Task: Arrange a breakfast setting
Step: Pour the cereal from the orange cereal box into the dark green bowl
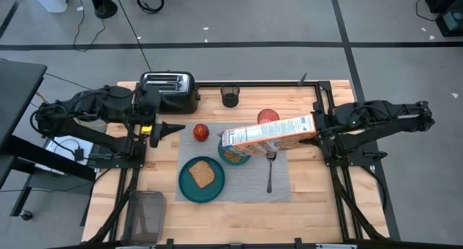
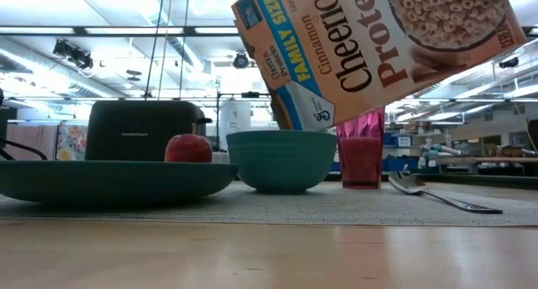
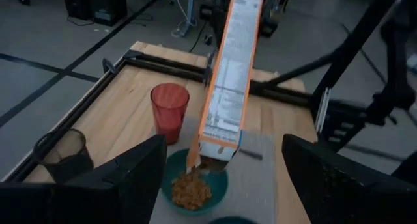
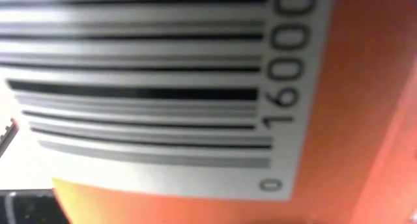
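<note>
The right hand grips the end of the Cheerios box, holding it tipped with its open end down over the bowl, which has cereal in it. The left hand hangs wide and empty near the toaster, beside the apple. On the mat lie the plate with toast, the bowl and the spoon; the pink cup stands behind the bowl on the table
</note>
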